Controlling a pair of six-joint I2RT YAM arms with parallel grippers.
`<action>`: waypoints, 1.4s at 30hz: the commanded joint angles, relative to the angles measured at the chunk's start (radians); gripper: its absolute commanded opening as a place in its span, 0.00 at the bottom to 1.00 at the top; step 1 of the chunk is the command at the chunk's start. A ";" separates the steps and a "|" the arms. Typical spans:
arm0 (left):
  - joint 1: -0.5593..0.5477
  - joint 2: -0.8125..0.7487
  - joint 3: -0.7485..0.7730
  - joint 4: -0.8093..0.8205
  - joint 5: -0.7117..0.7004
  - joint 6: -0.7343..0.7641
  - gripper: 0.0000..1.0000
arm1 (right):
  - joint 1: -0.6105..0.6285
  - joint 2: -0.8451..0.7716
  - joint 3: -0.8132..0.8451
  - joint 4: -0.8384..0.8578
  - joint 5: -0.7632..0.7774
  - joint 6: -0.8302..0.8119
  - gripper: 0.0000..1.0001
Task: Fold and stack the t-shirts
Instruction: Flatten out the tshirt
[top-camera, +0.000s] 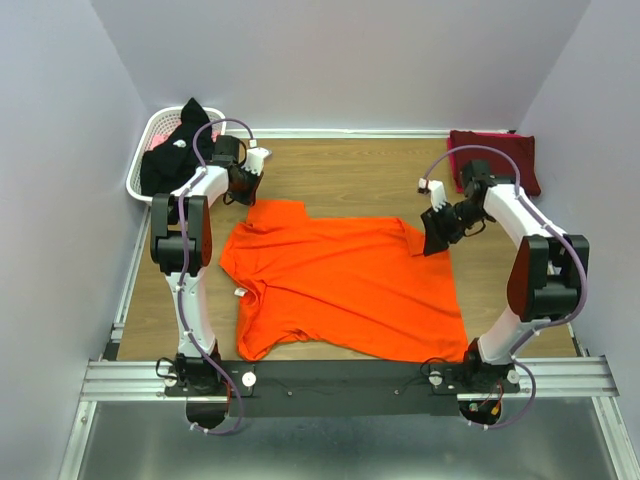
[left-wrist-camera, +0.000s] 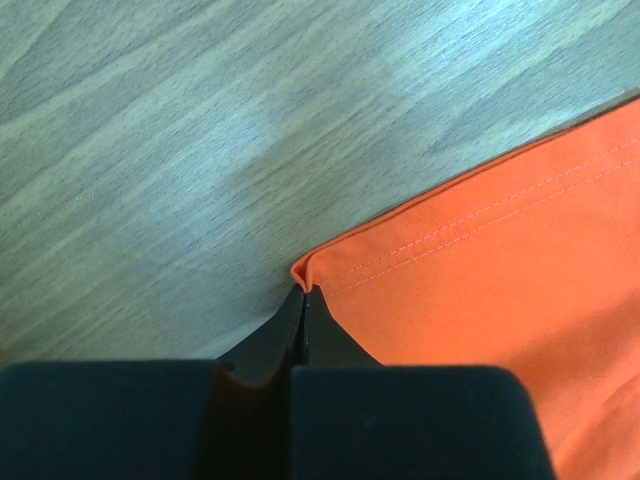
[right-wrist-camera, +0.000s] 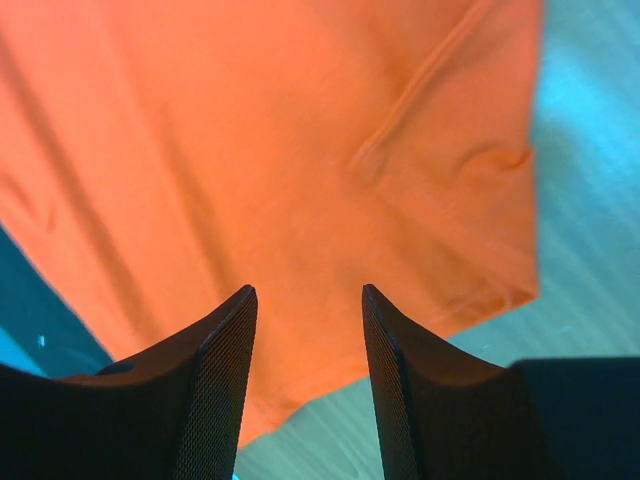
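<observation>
1. The left tool (left-wrist-camera: 303, 290) has its fingers pressed together on the very corner of the orange t-shirt (top-camera: 345, 285), a sleeve hem by the look of it. It seems to pinch only the tip, so any tug could let the cloth slip out.
2. The right tool (right-wrist-camera: 305, 290) is spread and holds nothing, hanging over the shirt's far right corner. If only the left side pulls, I'd expect the shirt to drag and bunch up.
3. The orange shirt lies unfolded in the middle of the desk (top-camera: 350, 170), mostly flat, with soft creases near that right corner.
4. The maroon t-shirt (top-camera: 495, 160) sits at the far right. The black t-shirt (top-camera: 175, 150) is draped in the white basket (top-camera: 140, 165), far left.
</observation>
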 joint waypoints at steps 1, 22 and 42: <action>-0.004 0.007 -0.017 -0.018 -0.010 0.006 0.00 | 0.023 0.035 0.028 0.132 0.030 0.168 0.53; -0.004 0.019 -0.024 -0.003 -0.010 0.006 0.00 | 0.178 0.179 -0.029 0.317 0.302 0.352 0.42; -0.004 0.020 -0.030 -0.002 -0.010 0.006 0.00 | 0.218 0.190 -0.012 0.317 0.338 0.395 0.39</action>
